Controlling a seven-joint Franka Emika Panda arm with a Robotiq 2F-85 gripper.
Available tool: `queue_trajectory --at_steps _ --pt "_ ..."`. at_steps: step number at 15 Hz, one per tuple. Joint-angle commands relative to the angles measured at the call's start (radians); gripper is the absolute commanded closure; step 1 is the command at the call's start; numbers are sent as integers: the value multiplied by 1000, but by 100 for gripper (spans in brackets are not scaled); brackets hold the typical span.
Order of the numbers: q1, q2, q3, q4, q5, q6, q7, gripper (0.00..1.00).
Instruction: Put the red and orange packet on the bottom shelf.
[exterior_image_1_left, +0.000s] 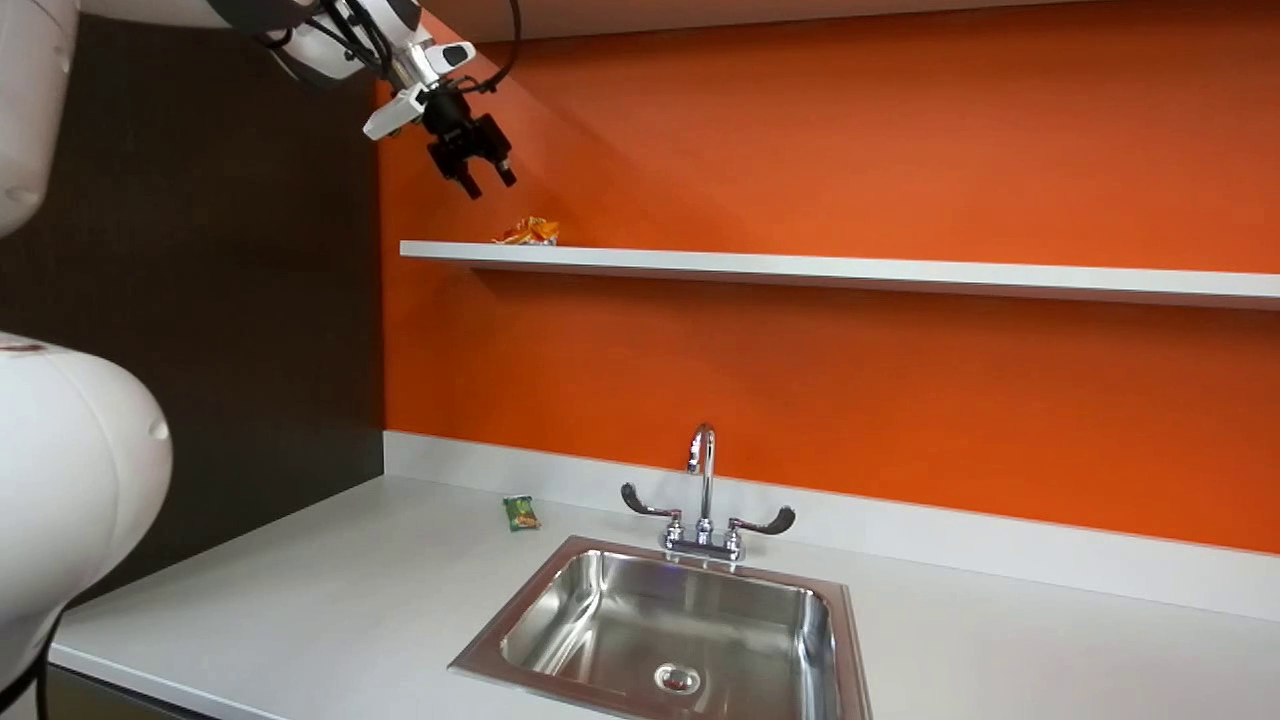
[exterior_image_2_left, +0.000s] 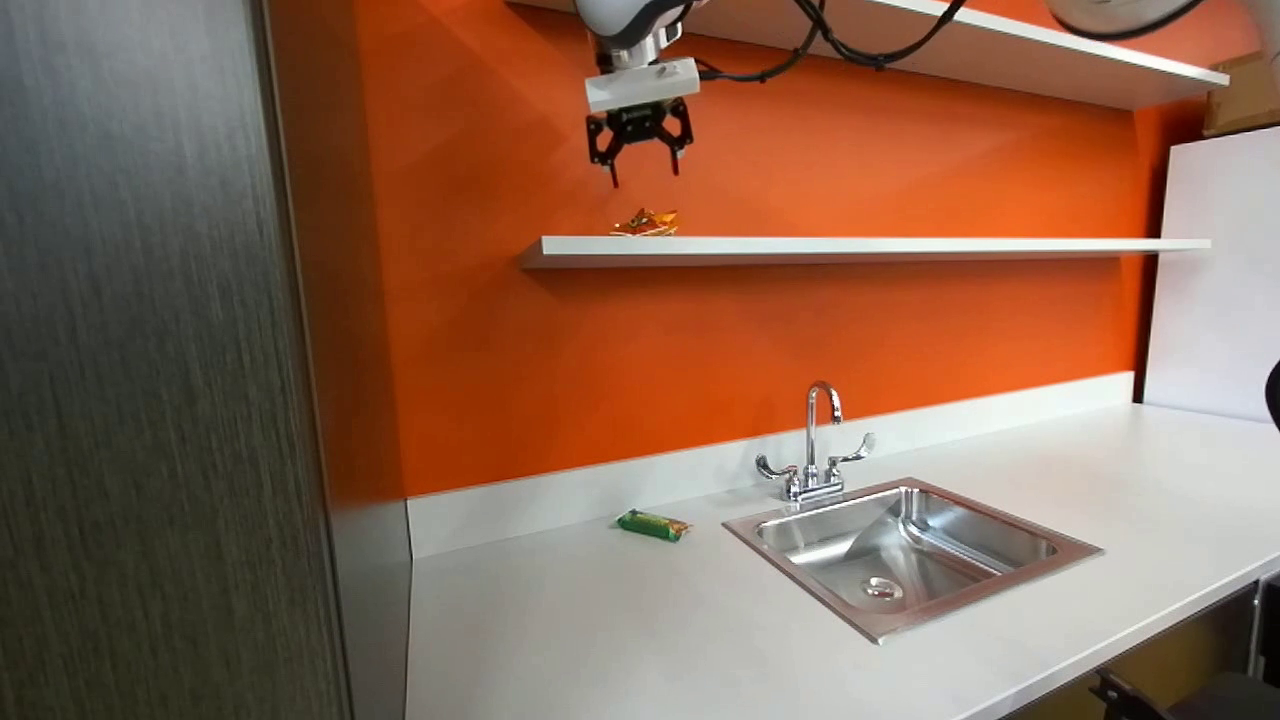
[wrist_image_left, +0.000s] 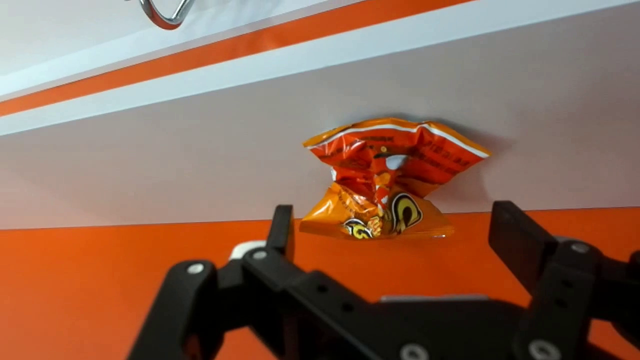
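My hand (exterior_image_2_left: 645, 179) hangs spread wide, empty, above the red and orange packet (wrist_image_left: 384, 176) on the bottom shelf (exterior_image_2_left: 870, 245), over the tabletop's (exterior_image_2_left: 560, 625) back edge near one corner, and if I dip while leaving, I could snag it and drag it off!

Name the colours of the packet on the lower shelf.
The packet is mostly red and orange, with some white and black; clearest in the wrist view.

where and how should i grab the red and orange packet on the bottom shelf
Probably pinch the packet across its crumpled waist, from above: both ends flare wider in the wrist view, the shelf blocks it from below, and the open pincer hangs over it.
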Motion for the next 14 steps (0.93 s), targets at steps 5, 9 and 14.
queue_trajectory --at_steps 5,9,14 --pt "41 -213 22 -193 63 -168 32 0" --pt "55 -324 27 -323 140 -300 30 0" --pt "3 -461 70 -524 268 -367 4 0"
